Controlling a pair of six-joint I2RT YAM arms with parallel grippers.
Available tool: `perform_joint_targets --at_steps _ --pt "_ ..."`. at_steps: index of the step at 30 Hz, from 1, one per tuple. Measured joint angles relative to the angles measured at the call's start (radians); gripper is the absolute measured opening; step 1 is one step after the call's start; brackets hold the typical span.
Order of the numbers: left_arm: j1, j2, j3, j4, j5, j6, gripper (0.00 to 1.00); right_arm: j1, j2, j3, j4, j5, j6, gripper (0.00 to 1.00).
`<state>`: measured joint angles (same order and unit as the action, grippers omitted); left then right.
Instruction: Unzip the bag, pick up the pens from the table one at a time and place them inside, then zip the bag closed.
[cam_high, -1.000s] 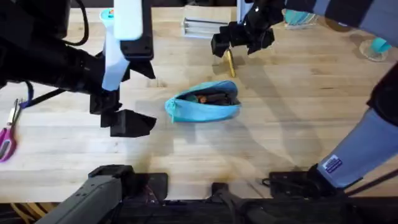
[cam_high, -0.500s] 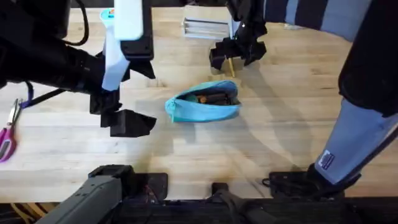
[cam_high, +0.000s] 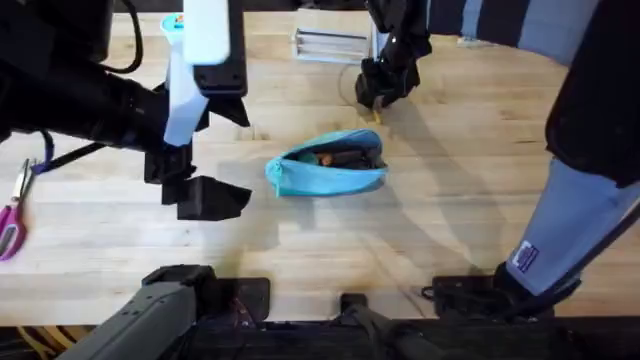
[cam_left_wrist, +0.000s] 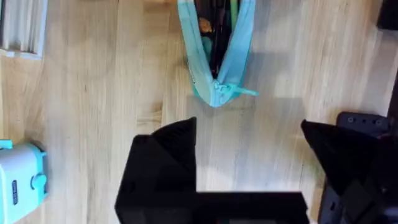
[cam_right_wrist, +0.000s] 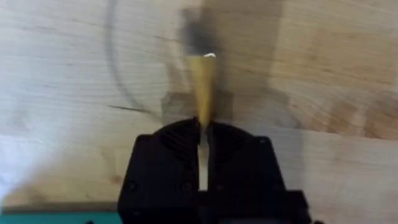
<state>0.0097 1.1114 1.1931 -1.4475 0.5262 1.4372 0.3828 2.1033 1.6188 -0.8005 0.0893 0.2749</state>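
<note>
The slim yellow pen with a black end (cam_right_wrist: 202, 74) lies on the light wooden plank table (cam_high: 450, 190) at about one o'clock from the open turquoise fabric pouch (cam_high: 328, 166), which has not moved. The right gripper (cam_high: 380, 92), spread half a second ago, is now closing, its jaws around the pen. The left gripper (cam_high: 200, 185) stays at nine o'clock of the pouch, jaws spread.
</note>
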Motion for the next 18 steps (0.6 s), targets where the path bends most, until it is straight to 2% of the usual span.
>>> perform_joint_targets --at_steps 2,3,12,18 --pt "0.000 0.000 0.000 0.000 0.000 0.000 0.992 0.000 0.000 0.001 0.000 -0.002 0.004 0.085" --pt "0.000 0.000 0.000 0.000 0.000 0.000 0.992 0.000 0.000 0.002 0.003 -0.001 0.007 0.051" --pt "0.000 0.000 0.000 0.000 0.000 0.000 0.993 0.000 0.000 0.003 0.003 -0.003 -0.023 0.040" --pt "0.000 0.000 0.000 0.000 0.000 0.000 0.993 0.000 -0.015 0.000 -0.011 -0.004 -0.157 0.034"
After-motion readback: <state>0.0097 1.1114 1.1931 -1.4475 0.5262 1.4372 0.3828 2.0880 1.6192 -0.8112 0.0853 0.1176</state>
